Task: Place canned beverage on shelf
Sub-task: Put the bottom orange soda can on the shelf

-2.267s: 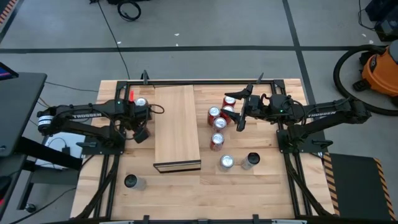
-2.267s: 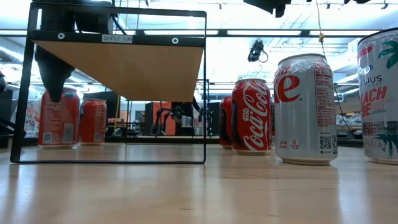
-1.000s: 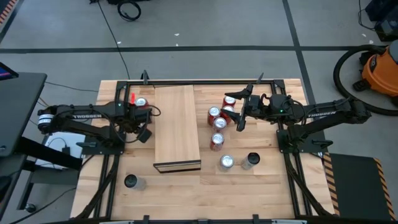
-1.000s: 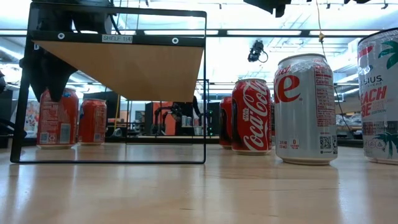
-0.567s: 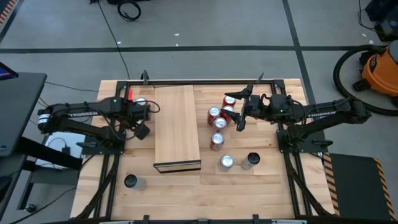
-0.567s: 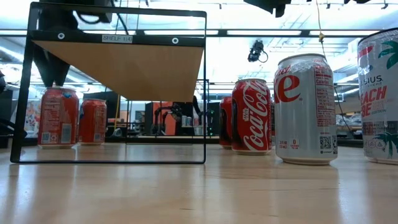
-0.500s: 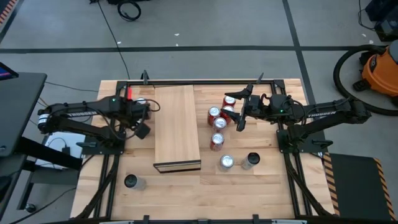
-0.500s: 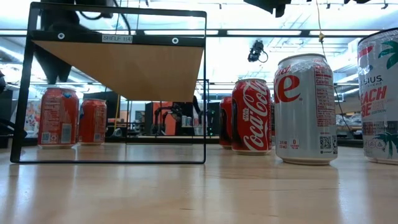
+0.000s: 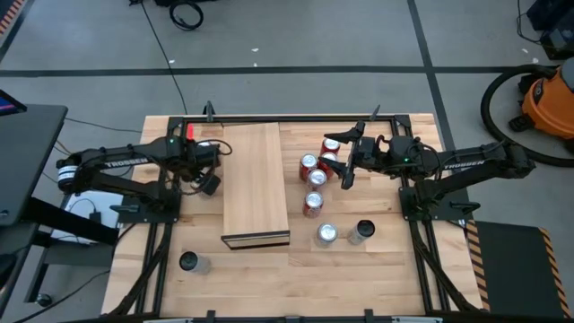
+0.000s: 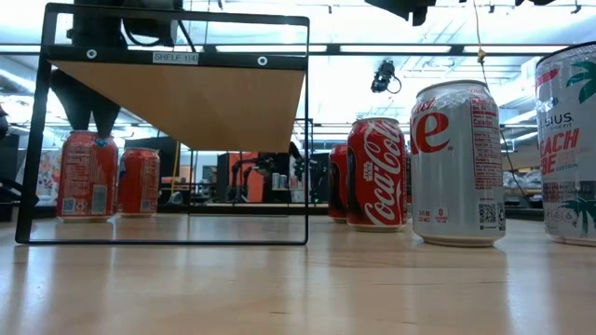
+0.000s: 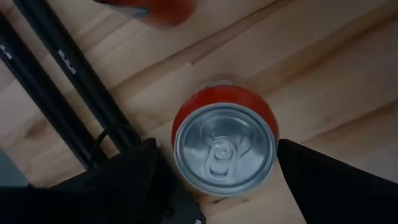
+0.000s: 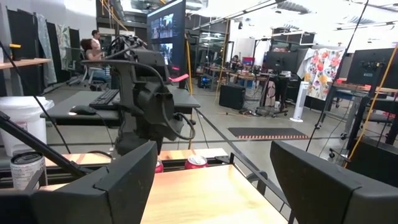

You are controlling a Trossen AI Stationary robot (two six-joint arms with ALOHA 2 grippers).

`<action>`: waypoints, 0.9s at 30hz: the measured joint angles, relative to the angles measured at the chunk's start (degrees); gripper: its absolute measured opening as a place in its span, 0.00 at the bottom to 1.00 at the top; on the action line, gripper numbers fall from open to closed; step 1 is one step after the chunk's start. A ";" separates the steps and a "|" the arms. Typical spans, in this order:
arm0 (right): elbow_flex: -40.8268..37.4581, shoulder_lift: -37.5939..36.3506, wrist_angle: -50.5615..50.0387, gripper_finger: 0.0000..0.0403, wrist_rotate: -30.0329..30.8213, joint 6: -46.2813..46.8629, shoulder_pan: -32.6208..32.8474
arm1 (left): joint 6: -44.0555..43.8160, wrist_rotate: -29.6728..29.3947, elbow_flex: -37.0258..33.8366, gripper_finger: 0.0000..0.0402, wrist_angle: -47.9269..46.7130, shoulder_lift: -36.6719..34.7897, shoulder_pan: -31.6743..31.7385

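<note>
- The left pincer (image 9: pixel 204 168) hangs over the far-left part of the slatted wooden desk (image 9: pixel 269 278), just left of the shelf's long edge, pointing down.
- Its fingers (image 11: pixel 336 180) are spread wide, one on each side of a red can (image 11: pixel 225 140) that stands upright on the desk directly below; the silver lid with its pull tab faces the wrist camera, and the fingers do not touch the can.
- A second red can (image 10: pixel 140 182) stands close beside it (in the low view the pair show through the shelf's black frame, side by side).
- The shelf (image 9: pixel 256 184) is a long pale wood board on a black frame, lying lengthwise at the middle of the desk; its top is bare.
- The right pincer (image 9: pixel 341 160) is held level above the cluster of red cans (image 9: pixel 316 178) right of the shelf, aimed toward the shelf; its fingers (image 12: pixel 348 186) stand apart with nothing between them.
- Nearer the front edge on the right stand a silver-topped can (image 9: pixel 326 234) and a dark can (image 9: pixel 362 231); another dark can (image 9: pixel 189 262) stands alone at the front left.
- An orange shop vacuum (image 9: pixel 549 100) sits on the floor past the desk's right side.
</note>
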 joint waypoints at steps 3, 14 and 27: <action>0.00 0.00 0.02 0.80 0.00 0.00 0.00 | 0.93 0.29 0.00 0.86 1.07 1.01 1.06; -0.02 0.00 0.00 0.80 0.00 0.00 0.00 | 8.88 4.83 0.12 0.72 1.65 3.38 3.18; -0.02 0.00 -0.01 0.80 0.00 0.00 0.00 | 45.67 6.99 0.16 0.68 2.12 3.39 0.43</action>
